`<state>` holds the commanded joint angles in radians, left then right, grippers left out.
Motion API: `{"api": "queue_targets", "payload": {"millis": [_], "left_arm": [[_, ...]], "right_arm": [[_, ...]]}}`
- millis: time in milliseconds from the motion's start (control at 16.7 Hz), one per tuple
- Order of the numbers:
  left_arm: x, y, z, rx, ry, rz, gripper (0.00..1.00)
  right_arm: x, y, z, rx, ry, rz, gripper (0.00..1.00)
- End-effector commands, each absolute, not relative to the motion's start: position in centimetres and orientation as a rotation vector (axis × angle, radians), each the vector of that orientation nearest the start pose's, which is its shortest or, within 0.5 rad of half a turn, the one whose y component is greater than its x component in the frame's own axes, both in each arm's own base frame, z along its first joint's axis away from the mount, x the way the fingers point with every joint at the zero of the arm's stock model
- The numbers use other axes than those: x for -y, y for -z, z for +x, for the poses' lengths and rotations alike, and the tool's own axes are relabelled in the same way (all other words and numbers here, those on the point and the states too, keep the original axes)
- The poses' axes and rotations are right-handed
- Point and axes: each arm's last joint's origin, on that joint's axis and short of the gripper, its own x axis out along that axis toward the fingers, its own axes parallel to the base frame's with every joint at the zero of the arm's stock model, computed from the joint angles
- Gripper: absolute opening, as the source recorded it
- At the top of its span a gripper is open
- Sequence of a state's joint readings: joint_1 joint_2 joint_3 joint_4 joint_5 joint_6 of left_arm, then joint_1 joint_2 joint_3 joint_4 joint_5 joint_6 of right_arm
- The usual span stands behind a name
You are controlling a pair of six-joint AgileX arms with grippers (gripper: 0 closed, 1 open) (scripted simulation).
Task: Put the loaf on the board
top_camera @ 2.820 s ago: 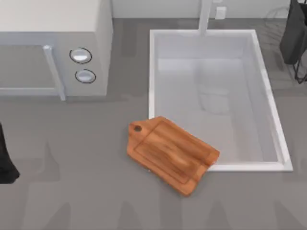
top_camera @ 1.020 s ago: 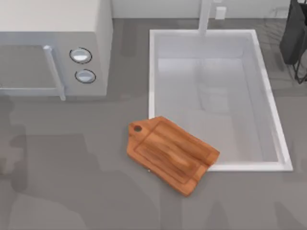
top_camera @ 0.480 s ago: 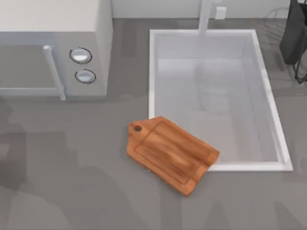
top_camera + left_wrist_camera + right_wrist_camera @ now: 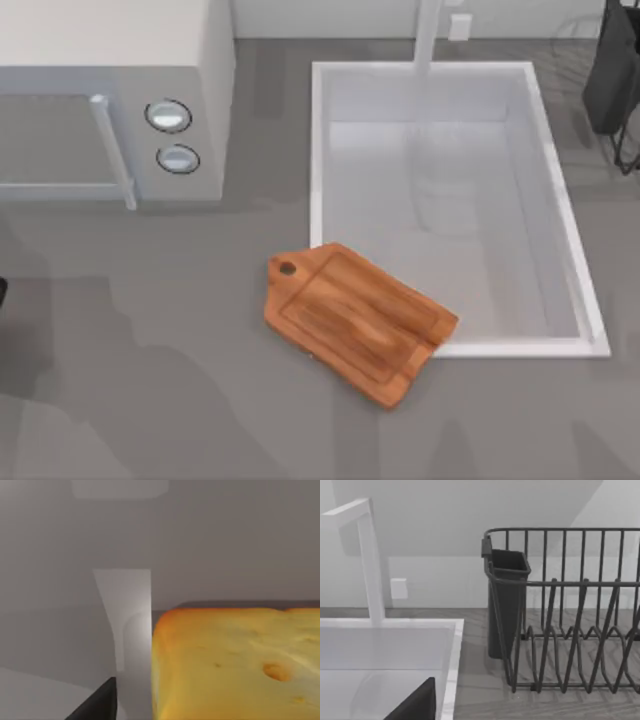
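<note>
The grey bench (image 4: 180, 400) carries a pale microwave oven with two round dials (image 4: 110, 95) at the top view's left and a wide white rectangular sink basin (image 4: 575, 250) at its right, and none of these has shifted over the last few seconds. The reddish-brown wooden cutting board with a tapered, holed handle end and grooved border (image 4: 355, 322) also lies where it did, bare, its far corner overlapping the sink's front rim. What has changed is at the top view's left edge: the dark left arm showed there a few seconds ago, was out of sight a second ago, and now a dark sliver has come back at mid-height. The left wrist view has the golden-yellow, brown-edged block of a loaf (image 4: 235, 665) pressed close against the camera, beside one dark fingertip; whether the left end effector is clenched on it or loose I cannot tell. That suggests the pick-up is in hand and the carry to the board remains. The right arm hangs parked in front of the black wire dish rack (image 4: 570, 620); its fingers' state I cannot tell.
</note>
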<state>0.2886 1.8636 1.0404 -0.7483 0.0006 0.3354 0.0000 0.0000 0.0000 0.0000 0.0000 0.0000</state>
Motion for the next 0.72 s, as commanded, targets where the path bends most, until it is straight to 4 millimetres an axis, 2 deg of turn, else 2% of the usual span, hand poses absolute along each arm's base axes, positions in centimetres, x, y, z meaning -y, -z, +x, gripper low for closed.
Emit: {"api": "queue_targets", "payload": {"millis": [720], "left_arm": [[-9.05, -11.45, 29.90, -1.571, 0.033, 0.033, 0.02]], "right_arm": [[0.12, -16.00, 10.57, 0.000, 0.000, 0.000, 1.00]]}}
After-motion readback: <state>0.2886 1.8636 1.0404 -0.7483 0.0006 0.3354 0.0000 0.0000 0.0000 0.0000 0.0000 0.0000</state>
